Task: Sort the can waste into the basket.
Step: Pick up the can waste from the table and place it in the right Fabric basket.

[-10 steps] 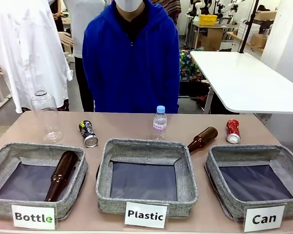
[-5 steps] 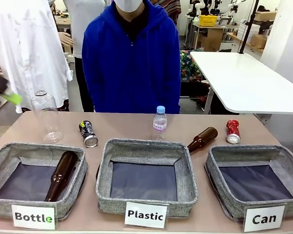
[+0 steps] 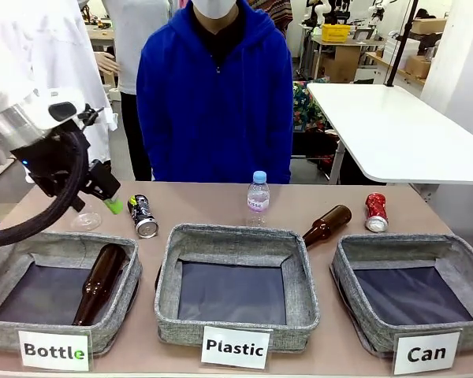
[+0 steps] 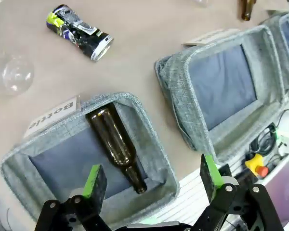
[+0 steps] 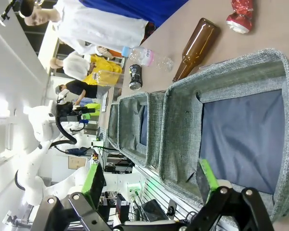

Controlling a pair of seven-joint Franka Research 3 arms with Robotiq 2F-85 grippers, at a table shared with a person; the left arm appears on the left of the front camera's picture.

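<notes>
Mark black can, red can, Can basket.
black can (image 3: 143,216), front view, mid-body.
red can (image 3: 376,212), front view, mid-body.
Can basket (image 3: 398,242), front view, far rim.

Right gripper (image 5: 150,168) over the near basket (image 5: 229,66), jaws wide apart.
The basket is grey fabric with a dark lining. On the counter (image 5: 279,41) past its far wall lies a brown bottle (image 5: 195,48), neck end just beside the basket's corner. A dented red can (image 5: 241,13) lies near the bottle, not touching it. Farther along are a clear bottle (image 5: 143,57) and a black can (image 5: 135,76). Two more baskets (image 5: 135,122) stand in a row beside the first.
</notes>
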